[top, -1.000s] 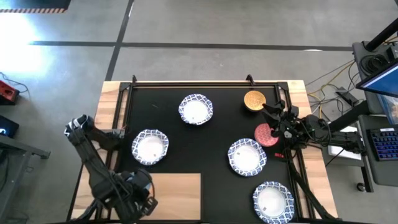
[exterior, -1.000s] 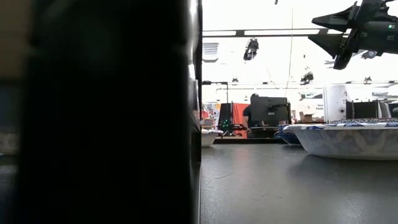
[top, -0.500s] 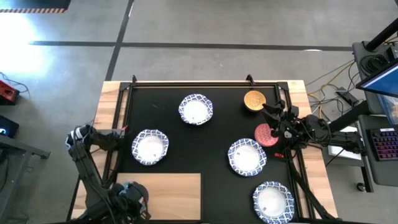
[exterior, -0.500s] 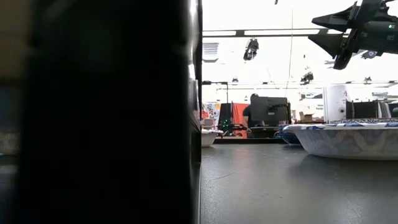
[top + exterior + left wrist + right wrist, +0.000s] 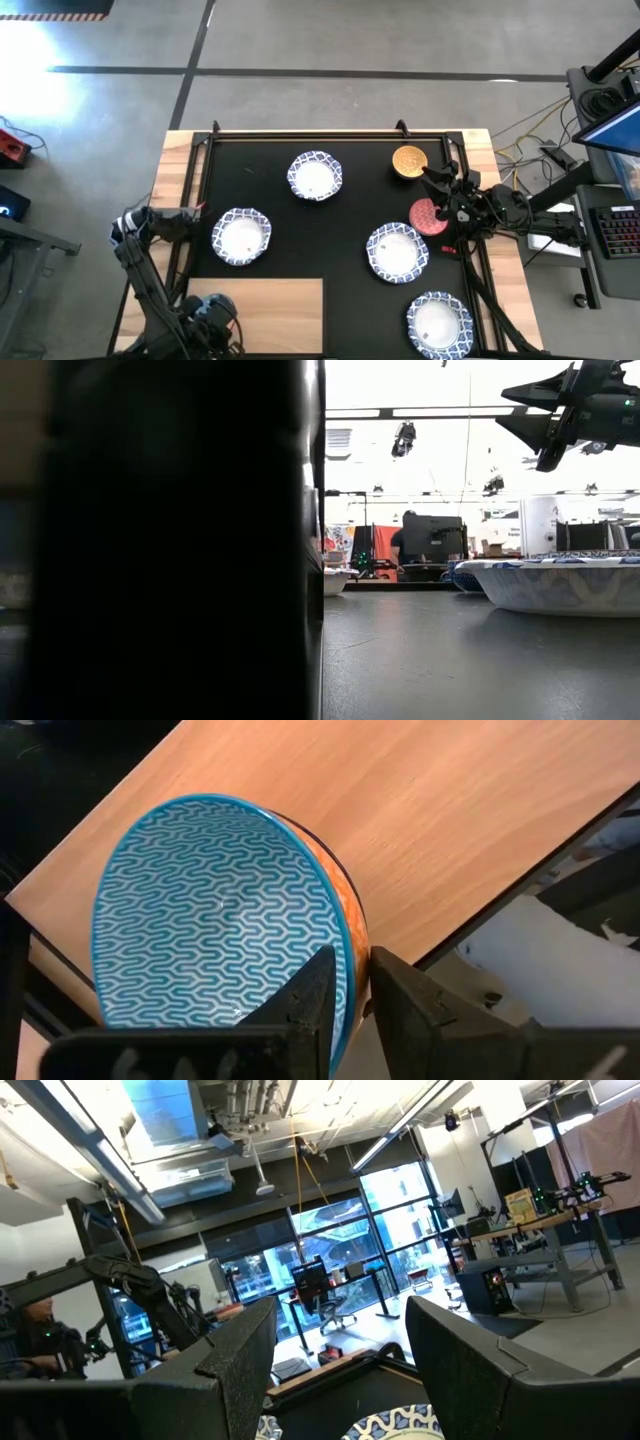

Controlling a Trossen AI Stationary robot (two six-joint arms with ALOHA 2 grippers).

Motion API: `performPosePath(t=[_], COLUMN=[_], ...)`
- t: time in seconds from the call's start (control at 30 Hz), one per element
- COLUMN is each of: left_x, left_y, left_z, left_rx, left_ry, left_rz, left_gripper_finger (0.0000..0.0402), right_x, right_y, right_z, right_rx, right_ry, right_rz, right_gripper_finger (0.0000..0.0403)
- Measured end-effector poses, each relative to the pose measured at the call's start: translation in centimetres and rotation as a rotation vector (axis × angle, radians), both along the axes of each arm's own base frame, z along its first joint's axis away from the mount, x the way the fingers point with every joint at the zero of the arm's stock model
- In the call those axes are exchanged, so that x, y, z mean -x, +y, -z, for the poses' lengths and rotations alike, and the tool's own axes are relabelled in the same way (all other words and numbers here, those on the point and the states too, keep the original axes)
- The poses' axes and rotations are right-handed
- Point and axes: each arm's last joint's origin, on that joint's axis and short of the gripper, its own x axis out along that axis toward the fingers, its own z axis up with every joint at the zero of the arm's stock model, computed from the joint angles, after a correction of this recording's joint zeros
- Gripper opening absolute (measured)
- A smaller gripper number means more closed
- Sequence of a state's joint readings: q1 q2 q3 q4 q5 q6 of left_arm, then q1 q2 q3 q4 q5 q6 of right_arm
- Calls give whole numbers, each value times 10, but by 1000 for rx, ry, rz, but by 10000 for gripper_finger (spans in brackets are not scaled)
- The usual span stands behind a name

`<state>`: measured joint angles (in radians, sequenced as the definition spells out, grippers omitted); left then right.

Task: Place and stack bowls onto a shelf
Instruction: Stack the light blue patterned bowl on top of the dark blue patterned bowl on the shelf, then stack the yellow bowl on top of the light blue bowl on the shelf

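Observation:
My left gripper (image 5: 357, 992) is over the left part of the light-wood shelf (image 5: 450, 810), shut on a light blue patterned bowl (image 5: 210, 910) with an orange outer wall. In the high view the left arm (image 5: 205, 318) covers that bowl above the shelf (image 5: 275, 315). My right gripper (image 5: 445, 197) hangs open and raised (image 5: 560, 415) by the red-pink bowl (image 5: 428, 216). The golden yellow bowl (image 5: 409, 161) and white blue-rimmed bowls (image 5: 315, 176) (image 5: 241, 236) (image 5: 397, 250) (image 5: 438, 322) rest on their bases on the black mat. No grey-purple bowl shows. My left gripper pinches the light blue bowl's rim (image 5: 350, 970), one finger (image 5: 312, 1005) inside the bowl and the other (image 5: 400, 1005) on the orange outer wall. The bowl is tipped with its opening facing the wrist camera, above the shelf. Whether it touches the board, I cannot tell.
The black mat (image 5: 350, 205) has a wooden table border (image 5: 175, 170) and a black frame around it. A large dark shape (image 5: 160, 540) fills the left half of the low view. A white blue-rimmed bowl (image 5: 560, 585) stands at its right. The shelf's right part (image 5: 295, 320) is bare.
My left arm has drawn back toward the table's near-left corner, its gripper moving along the shelf toward the left and near edges. The right arm and the bowls on the mat have kept still.

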<state>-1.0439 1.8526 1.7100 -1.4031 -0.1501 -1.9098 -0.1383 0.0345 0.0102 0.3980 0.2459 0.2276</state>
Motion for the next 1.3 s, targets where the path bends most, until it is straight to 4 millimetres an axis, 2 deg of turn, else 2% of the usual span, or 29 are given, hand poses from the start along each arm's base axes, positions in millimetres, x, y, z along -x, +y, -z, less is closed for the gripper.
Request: performPosePath(t=[0.13, 0.37, 0.7, 0.87, 1.03, 1.3], left_x=[0, -4, -7, -13, -26, -63], left_y=[0, -3, 3, 19, 37, 81], left_z=[-3, -22, -23, -25, -16, -27], left_rx=[13, 73, 24, -143, -348, -465], left_ry=[-7, -52, -70, -140, -270, -192], left_rz=[4, 1, -22, -24, -14, 166], left_gripper_finger=[47, 48, 50, 65, 85, 96], right_x=[0, 0, 0, 0, 0, 0], right_y=[0, 0, 0, 0, 0, 0], right_z=[0, 0, 0, 0, 0, 0], right_rx=[0, 0, 0, 0, 0, 0], right_ry=[0, 0, 0, 0, 0, 0], right_rz=[0, 0, 0, 0, 0, 0], right_gripper_finger=[212, 212, 212, 212, 212, 212])
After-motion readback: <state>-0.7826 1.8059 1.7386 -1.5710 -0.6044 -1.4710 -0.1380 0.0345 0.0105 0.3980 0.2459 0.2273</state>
